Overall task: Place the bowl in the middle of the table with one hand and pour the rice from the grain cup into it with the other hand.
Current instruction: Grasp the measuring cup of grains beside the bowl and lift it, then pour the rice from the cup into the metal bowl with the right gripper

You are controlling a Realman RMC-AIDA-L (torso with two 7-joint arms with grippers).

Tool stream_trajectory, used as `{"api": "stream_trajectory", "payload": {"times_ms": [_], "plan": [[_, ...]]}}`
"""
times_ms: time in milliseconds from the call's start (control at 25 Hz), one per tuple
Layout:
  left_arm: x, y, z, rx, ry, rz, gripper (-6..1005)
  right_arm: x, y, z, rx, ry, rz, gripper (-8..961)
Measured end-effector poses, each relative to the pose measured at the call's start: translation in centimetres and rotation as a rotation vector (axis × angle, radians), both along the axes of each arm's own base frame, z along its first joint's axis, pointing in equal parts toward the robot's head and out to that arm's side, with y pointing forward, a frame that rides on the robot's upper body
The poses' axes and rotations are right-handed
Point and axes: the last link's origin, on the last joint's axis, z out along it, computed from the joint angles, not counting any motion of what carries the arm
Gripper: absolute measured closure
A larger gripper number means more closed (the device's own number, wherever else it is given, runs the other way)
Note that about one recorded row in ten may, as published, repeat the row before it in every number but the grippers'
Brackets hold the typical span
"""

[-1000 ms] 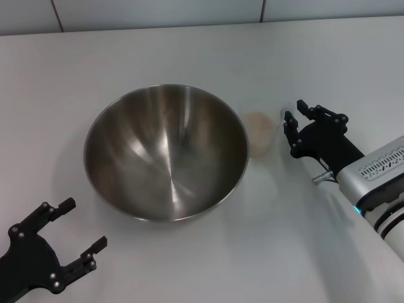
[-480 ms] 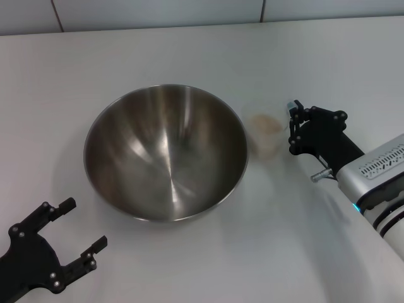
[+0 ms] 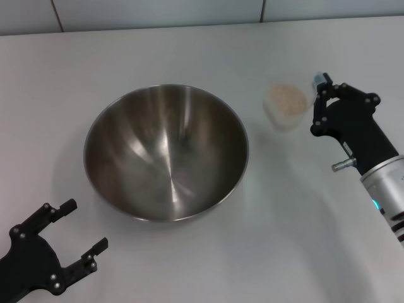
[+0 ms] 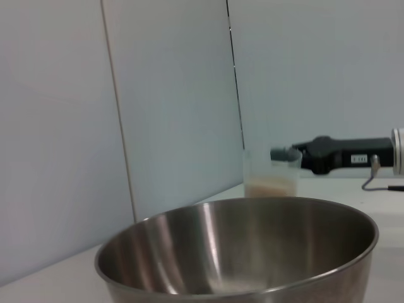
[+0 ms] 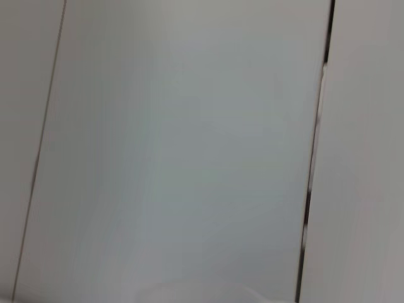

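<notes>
while left jaws (image 3: 71,235) gape, right jaws (image 3: 317,104) grip grain cup (image 3: 286,106) — apart from bowl (image 3: 166,152).

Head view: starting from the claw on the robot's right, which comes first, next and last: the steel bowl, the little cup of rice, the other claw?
1. The grain cup, with its rice, is right at the right claw's fingertips, toward the bowl.
2. The bowl sits mid-table, farther toward the robot's left.
3. The left claw, open, is farthest, at the table's near left corner.
</notes>
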Motion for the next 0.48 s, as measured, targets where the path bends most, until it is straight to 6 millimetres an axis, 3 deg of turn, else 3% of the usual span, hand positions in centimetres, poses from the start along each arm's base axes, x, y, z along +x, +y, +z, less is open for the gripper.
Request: {"api": "stream_trajectory", "payload": {"times_ms": [320, 480], "plan": [[0.0, 0.0, -0.2, -0.025, 0.002, -0.001, 202, -2.9, -0.8, 0.5, 0.072, 0.014, 0.168, 942], [0.1, 0.1, -0.3, -0.026, 0.001, -0.002, 202, -5.2, -1.4, -0.5, 0.109, -0.119, 0.294, 942]]}}
